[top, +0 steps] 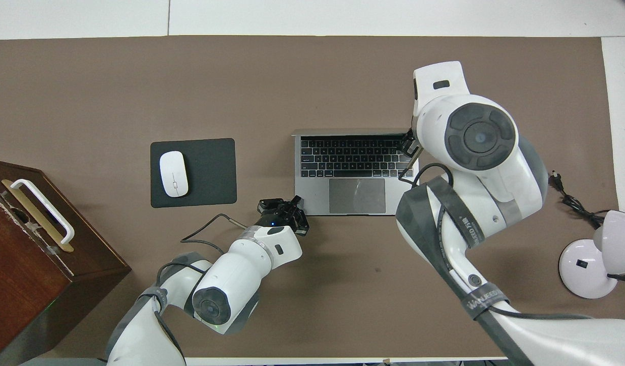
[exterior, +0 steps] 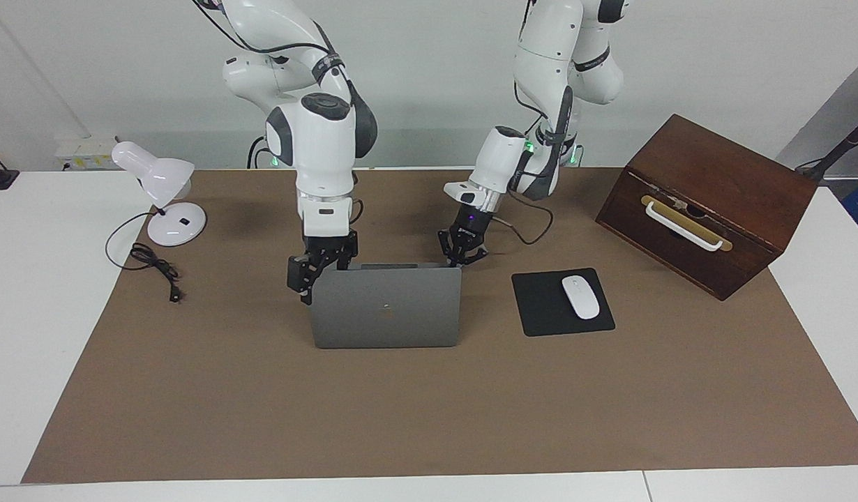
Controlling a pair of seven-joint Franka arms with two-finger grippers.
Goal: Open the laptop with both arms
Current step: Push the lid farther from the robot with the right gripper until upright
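We observe a white desk covered by a brown mat, set against a plain white wall; lighting is even.

Facing view: laptop lid hides keyboard and left gripper tips. Overhead: right gripper mostly hidden under its own arm, fingers unreadable. Wooden box cut off at left edge; lamp at right edge. Both arm bases out of frame.
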